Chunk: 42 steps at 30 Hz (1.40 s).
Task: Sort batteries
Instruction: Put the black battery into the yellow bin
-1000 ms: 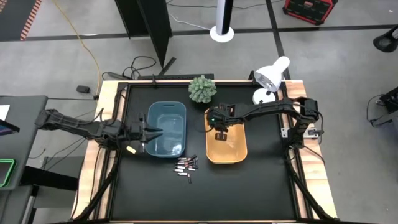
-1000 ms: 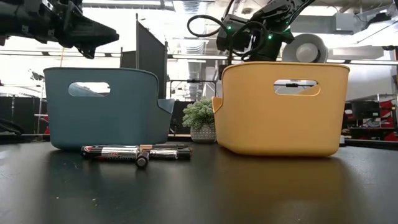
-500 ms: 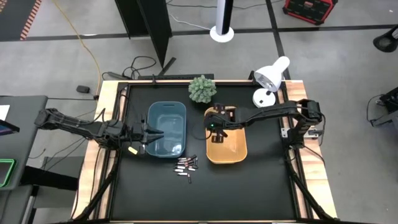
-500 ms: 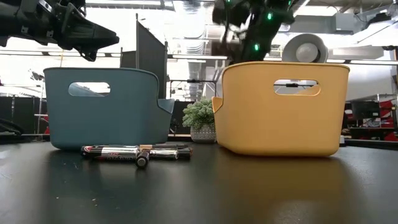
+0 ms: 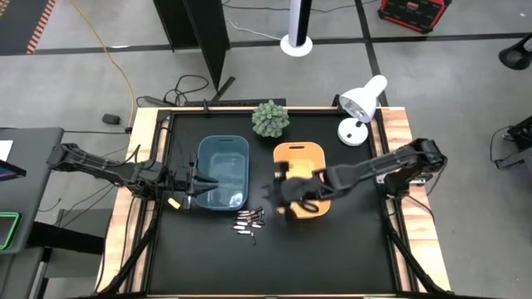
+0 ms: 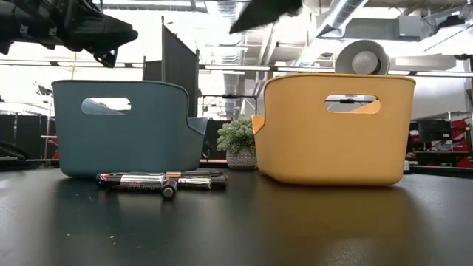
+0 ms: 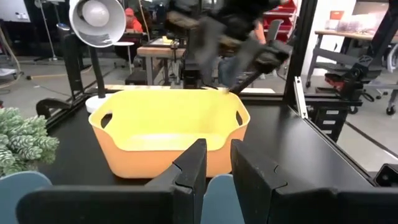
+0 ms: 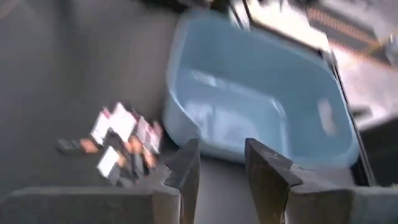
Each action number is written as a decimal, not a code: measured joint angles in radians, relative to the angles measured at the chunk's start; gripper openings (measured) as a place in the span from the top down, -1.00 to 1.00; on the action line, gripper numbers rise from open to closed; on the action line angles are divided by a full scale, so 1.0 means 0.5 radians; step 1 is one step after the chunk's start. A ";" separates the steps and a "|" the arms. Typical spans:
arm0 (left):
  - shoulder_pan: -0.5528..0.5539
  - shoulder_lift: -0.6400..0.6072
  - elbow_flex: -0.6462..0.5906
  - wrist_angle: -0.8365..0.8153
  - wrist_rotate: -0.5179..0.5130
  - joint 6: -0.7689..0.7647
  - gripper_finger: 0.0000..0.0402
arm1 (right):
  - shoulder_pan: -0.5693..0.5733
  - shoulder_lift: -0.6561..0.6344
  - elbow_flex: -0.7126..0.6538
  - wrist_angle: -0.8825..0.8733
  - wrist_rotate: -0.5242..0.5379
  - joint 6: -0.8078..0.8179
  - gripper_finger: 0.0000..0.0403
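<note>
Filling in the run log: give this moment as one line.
left end effector: over blue bin rim | right end effector: open, empty, above yellow bin | batteries: on table

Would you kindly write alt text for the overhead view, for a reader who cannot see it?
Seen from above, the right pincer reaches over the near end of the orange bin, by the batteries lying on the black table. The left pincer hovers over the blue bin. A plant and white lamp stand behind.

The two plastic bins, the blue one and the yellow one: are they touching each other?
Apart. The low view shows a clear gap between the blue bin and the yellow bin, with the small plant visible through it. The high view shows bare table between them too.
</note>
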<state>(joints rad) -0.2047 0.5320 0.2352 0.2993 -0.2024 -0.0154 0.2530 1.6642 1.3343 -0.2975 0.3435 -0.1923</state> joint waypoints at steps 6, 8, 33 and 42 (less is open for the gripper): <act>0.000 0.007 0.001 0.019 0.001 0.000 0.65 | 0.120 0.210 0.094 0.078 -0.007 0.031 0.30; 0.000 0.016 0.021 0.007 0.001 0.000 0.65 | 0.140 0.293 0.191 0.092 -0.006 0.002 0.30; -0.011 0.374 0.192 0.006 -0.117 -0.037 0.65 | 0.082 1.229 1.218 -1.080 -0.381 0.264 0.34; -0.011 0.373 0.192 -0.023 -0.117 -0.038 0.65 | 0.063 1.296 1.298 -1.220 -0.378 0.355 0.34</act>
<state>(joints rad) -0.2100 0.7186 0.3309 0.2878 -0.2611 -0.0344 0.2845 2.3123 1.9835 -0.9075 0.1546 -0.0150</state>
